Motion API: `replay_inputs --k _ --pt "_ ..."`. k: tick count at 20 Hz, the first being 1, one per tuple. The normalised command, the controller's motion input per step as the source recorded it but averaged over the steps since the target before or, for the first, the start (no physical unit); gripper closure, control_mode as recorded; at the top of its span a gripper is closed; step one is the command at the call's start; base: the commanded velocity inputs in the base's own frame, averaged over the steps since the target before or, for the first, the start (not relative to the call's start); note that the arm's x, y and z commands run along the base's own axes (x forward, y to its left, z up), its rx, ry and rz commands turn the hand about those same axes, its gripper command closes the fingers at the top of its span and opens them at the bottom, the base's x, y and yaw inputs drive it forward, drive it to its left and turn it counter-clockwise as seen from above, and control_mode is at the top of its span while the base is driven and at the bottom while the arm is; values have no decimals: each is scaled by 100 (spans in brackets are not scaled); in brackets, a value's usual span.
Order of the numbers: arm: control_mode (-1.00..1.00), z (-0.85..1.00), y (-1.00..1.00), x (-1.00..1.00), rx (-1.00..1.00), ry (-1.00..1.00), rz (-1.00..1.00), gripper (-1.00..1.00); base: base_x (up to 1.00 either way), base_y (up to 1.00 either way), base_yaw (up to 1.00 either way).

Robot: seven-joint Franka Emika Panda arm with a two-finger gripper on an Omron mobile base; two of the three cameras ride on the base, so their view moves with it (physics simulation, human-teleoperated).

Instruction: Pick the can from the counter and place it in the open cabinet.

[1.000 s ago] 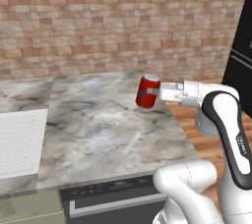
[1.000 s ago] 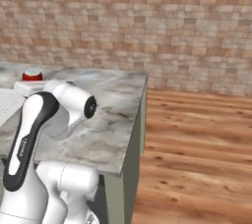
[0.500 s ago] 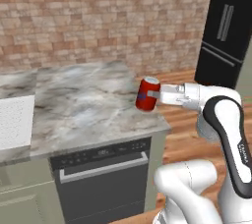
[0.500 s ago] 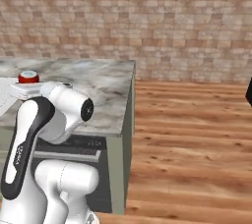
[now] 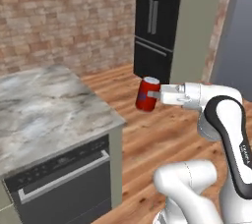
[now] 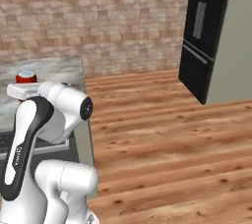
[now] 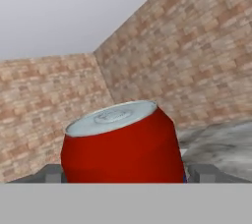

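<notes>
Beyond the counter (image 5: 49, 110), pincer-held (image 5: 151, 95) can (image 5: 146, 94).

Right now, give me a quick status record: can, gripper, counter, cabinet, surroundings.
can: red can with silver top, upright, held in the air beside the counter's corner, over the wood floor
gripper: gripper shut on the can, arm reaching out level
counter: marble counter to the left of the can in the left base view, a dark oven front below it
cabinet: no open green cabinet to be seen in these views
surroundings: brick wall; tall black fridge
</notes>
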Motion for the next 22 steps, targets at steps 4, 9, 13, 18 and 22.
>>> replay_inputs --k 4,9,13,18,22 --pt "100 0 0 0 0 0 0 100 -37 -19 -63" --pt "100 0 0 0 0 0 0 100 -32 -7 -66" --pt "100 0 0 0 0 0 0 100 -26 -6 -67" --pt "100 0 0 0 0 0 0 100 -9 2 -66" --pt "100 0 0 0 0 0 0 100 -44 -18 -57"
